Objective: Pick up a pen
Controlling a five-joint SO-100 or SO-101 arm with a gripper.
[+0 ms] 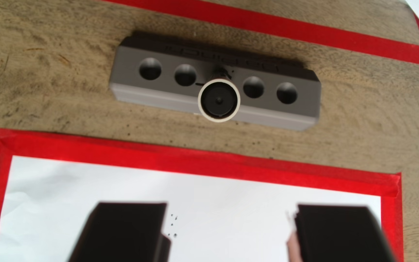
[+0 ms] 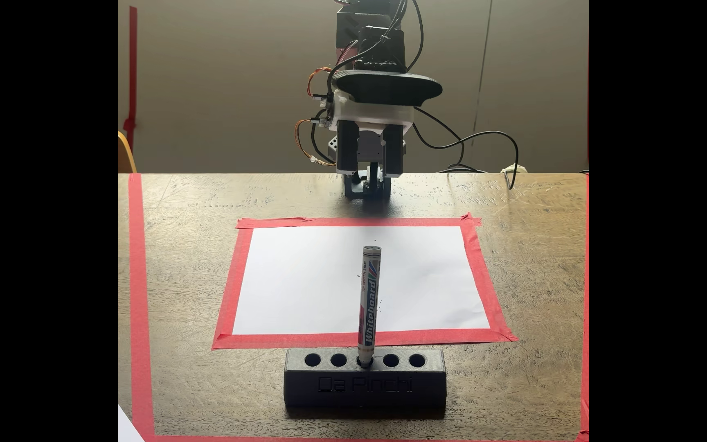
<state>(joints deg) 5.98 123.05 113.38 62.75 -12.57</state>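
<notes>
A white pen [image 2: 369, 297] with "Whiteboard" printed along it stands upright in the middle hole of a dark block holder [image 2: 301, 382] near the table's front edge in the fixed view. From the wrist view I look down on the pen's round end [image 1: 219, 100], rising from the grey holder [image 1: 128, 58]. My gripper [image 2: 369, 172] hangs high above the far edge of the paper, well back from the pen. Its two dark fingers [image 1: 128, 231] stand wide apart at the bottom of the wrist view, and the gripper [image 1: 228, 231] is open with nothing between them.
A white sheet of paper [image 2: 301, 276], framed in red tape [image 2: 226, 293], lies between the arm and the holder, with a few small black dots on it. A wider red tape border [image 2: 139, 297] marks the wooden table. Black cables [image 2: 471, 140] trail at the back right.
</notes>
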